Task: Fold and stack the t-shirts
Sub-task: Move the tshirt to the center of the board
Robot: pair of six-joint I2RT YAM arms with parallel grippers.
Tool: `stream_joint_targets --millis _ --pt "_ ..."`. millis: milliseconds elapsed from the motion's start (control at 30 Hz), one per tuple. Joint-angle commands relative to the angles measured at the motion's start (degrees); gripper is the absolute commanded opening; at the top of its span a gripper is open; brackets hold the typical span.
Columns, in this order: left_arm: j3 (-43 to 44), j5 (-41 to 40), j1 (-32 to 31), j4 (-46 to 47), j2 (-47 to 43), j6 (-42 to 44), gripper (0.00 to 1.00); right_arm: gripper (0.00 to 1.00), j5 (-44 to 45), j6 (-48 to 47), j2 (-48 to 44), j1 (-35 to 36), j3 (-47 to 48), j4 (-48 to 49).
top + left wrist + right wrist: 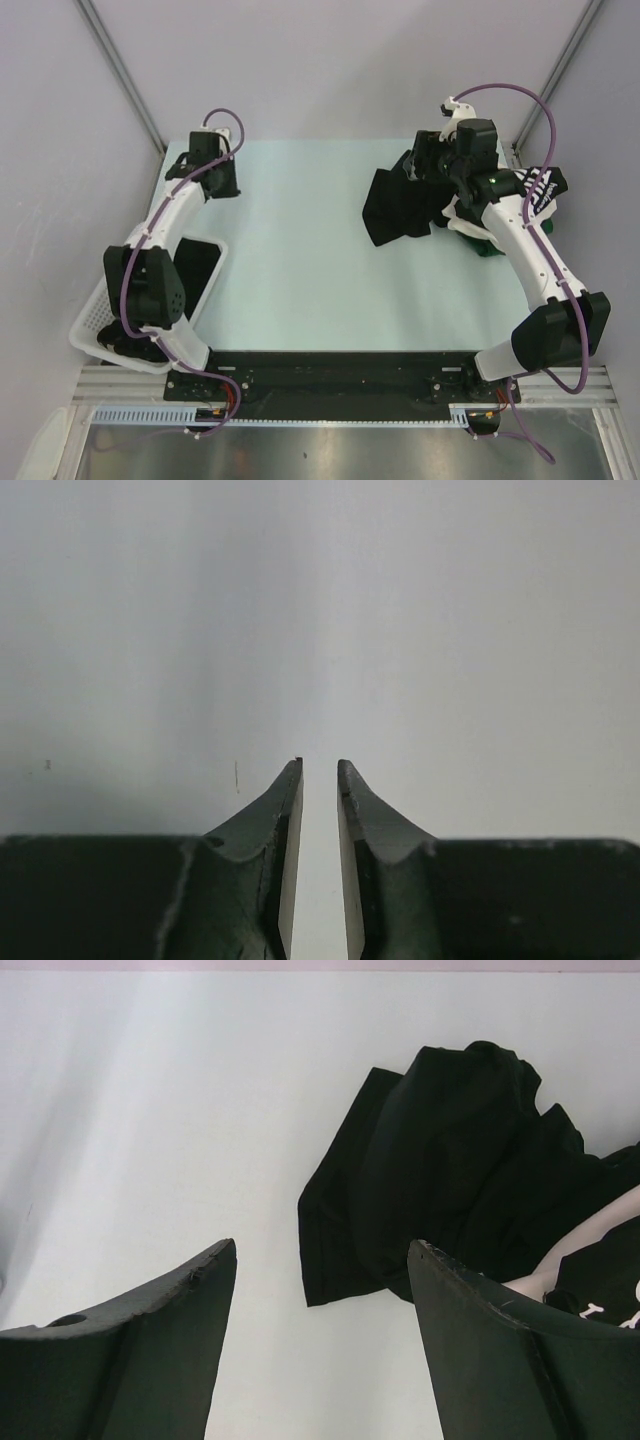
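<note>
A crumpled black t-shirt lies on the far right of the pale table, one sleeve spread flat toward the middle. In the right wrist view this black t-shirt lies ahead and to the right. More shirts are heaped under the right arm, one black with white lettering. My right gripper hovers open above the table at the black shirt's far edge, holding nothing. At the far left, my left gripper shows only a narrow slit between its fingers, with nothing in it.
A white mesh basket sits at the near left beside the left arm's base, with something dark in it. A bit of green cloth pokes out under the right forearm. Grey walls and metal posts surround the table.
</note>
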Motion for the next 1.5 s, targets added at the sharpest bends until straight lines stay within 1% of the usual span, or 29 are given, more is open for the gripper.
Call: stream_joint_targets --millis 0,133,233,267,300,400,600,733,1033,1100,1200,1333,1467 --pt "-3.1 1.1 -2.2 -4.5 -3.9 2.0 0.25 0.75 -0.5 0.3 -0.3 -0.2 0.0 2.3" --pt "-11.1 -4.5 -3.6 -6.1 -9.6 1.4 0.30 0.75 -1.1 0.8 0.0 -0.6 0.0 2.9" --pt "-16.0 -6.6 -3.7 -7.1 -15.4 0.0 0.33 0.75 -1.8 1.2 0.3 -0.9 0.0 3.5" --pt "-16.9 -7.7 -3.7 -7.4 -16.8 -0.3 0.35 0.75 -1.9 1.3 0.4 -0.9 0.0 3.6" --pt "-17.7 -8.2 -3.7 -8.3 -19.1 -0.6 0.36 0.75 -2.1 1.6 0.5 -0.9 0.0 3.8" --pt "-20.0 -9.0 -3.7 -10.1 -22.1 -0.5 0.37 0.75 -3.1 2.3 0.8 -0.9 0.0 4.3" --pt "-22.3 -9.1 -3.6 -13.2 -24.4 0.2 0.37 0.75 -4.1 3.0 1.2 -0.9 0.0 4.6" --pt "-25.6 -8.3 -3.8 -12.8 -25.8 -0.9 0.36 0.75 -4.3 3.2 1.0 -0.9 0.0 4.6" --pt "-29.9 -8.3 -5.3 -12.6 -26.7 -1.3 0.33 0.75 -4.2 2.9 0.4 -1.0 0.0 4.3" --pt "-30.5 -8.3 -5.5 -12.2 -26.6 -1.3 0.32 0.75 -4.4 3.0 0.3 -1.0 0.0 4.3" --pt "-30.3 -8.6 -5.9 -12.3 -25.6 -1.2 0.26 0.75 -4.4 2.9 0.4 -1.0 0.0 4.1" --pt "-29.8 -9.4 -6.0 -12.5 -23.6 -2.0 0.15 0.75 -4.2 2.5 0.4 -1.0 -0.1 3.9" --pt "-27.5 -11.9 -6.0 -12.7 -20.3 -2.8 0.10 0.75 -4.3 2.4 0.5 -1.0 0.0 3.9"
